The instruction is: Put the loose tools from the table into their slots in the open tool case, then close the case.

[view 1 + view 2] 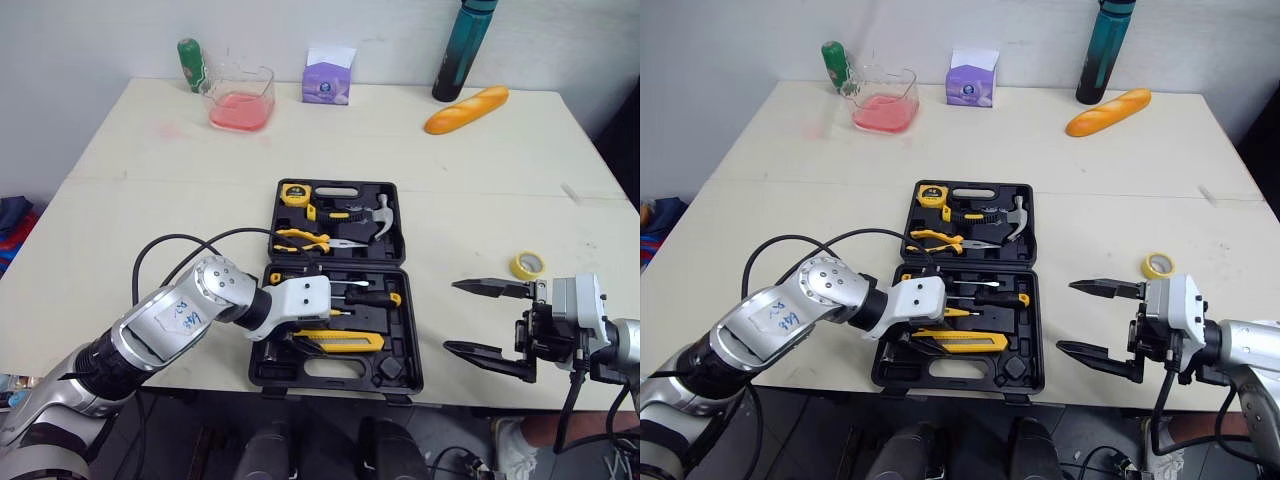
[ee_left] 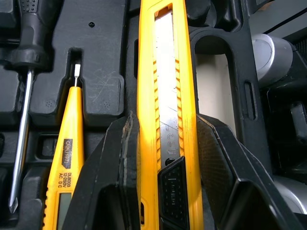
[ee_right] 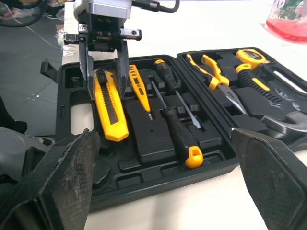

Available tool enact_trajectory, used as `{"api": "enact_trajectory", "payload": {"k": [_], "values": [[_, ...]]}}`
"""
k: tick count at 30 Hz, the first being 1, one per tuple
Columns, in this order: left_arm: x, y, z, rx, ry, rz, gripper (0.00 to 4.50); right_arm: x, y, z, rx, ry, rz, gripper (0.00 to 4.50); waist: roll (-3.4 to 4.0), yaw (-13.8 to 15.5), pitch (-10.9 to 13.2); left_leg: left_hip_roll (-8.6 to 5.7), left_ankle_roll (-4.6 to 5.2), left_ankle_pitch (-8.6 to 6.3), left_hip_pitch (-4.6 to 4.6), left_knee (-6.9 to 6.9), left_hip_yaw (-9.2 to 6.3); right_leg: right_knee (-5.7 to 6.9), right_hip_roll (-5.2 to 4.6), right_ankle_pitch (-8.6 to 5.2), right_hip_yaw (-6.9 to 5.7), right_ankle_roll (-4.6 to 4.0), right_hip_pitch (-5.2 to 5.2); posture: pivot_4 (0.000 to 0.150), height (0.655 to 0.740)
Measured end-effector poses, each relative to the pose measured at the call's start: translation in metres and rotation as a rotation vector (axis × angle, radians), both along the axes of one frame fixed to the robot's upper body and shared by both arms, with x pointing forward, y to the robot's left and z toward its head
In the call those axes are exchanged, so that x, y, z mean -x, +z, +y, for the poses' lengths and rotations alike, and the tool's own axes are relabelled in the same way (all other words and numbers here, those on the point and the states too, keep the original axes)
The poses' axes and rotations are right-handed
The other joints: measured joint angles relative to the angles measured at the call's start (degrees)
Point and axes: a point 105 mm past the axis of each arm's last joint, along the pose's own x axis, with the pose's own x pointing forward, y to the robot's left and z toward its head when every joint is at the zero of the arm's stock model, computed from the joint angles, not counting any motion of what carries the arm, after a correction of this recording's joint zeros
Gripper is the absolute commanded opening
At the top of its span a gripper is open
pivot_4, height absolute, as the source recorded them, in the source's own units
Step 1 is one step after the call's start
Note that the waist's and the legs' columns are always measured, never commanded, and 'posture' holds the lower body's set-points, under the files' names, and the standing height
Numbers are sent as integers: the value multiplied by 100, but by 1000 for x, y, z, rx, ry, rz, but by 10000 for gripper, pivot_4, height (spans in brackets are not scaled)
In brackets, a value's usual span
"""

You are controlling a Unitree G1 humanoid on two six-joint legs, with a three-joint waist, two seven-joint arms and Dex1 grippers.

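The yellow utility knife (image 2: pixel 165 86) is lying along its slot in the open tool case (image 1: pixel 300 378), directly under the left hand (image 3: pixel 107 90), which is pinching the knife's rear end between both fingers. The seating step looks to be finishing, so the next move is likely calling for a release and a straight lift. The right hand (image 1: pixel 451 316) is hanging wide open beside the case, with a yellow tape roll (image 1: pixel 528 265) resting on the worktop (image 1: pixel 150 200) near its farther finger.

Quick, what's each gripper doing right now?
Left gripper: closed on the yellow utility knife, low in the tool case.
Right gripper: open, empty, beside the case.
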Motion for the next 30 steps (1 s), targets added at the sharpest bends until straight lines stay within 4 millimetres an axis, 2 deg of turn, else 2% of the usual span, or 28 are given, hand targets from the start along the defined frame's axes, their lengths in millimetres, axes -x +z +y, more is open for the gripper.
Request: {"api": "enact_trajectory", "payload": {"k": [5, 7, 20, 22, 23, 30], "values": [[-2, 0, -3, -17, -24, -21, 12403, 3, -1, -2, -4, -5, -9, 45000, -2, 9, -1, -1, 1, 0, 3, 2, -2, -1, -1, 0, -1, 0, 5, 1500, 7400], [-8, -3, -1, -31, -3, -31, 12403, 4, -1, -4, -7, -11, -13, 45000, -2, 8, -1, -2, 2, 1, 3, 3, -2, -1, -2, 0, -2, 1, 5, 1500, 7400], [-9, -1, 0, -73, -31, -52, 12403, 6, -9, -12, -30, -38, -44, 45000, -2, -3, -2, -1, 1, 3, 4, 4, -2, 6, -1, 0, -1, 0, 5, 1500, 7400], [-9, -1, 0, -69, -30, -51, 22673, 6, -9, -12, -32, -38, -48, 45000, -2, -3, -2, -1, 1, 3, 5, 4, -3, 7, -1, 0, -1, 0, 5, 1500, 7400], [-10, -1, 0, -64, -25, -52, 25681, 6, -9, -12, -32, -38, -50, 45000, -2, -1, -2, -1, 1, 3, 5, 5, -3, 7, -1, 0, -1, 0, 4, 1500, 7400], [-13, -3, -3, -39, -13, -37, 25681, 8, -11, -12, -24, -39, -54, 45000, -2, 9, -1, -3, 2, 2, -1, 7, -5, 5, -2, 0, -4, 1, 4, 1500, 7400]]}}
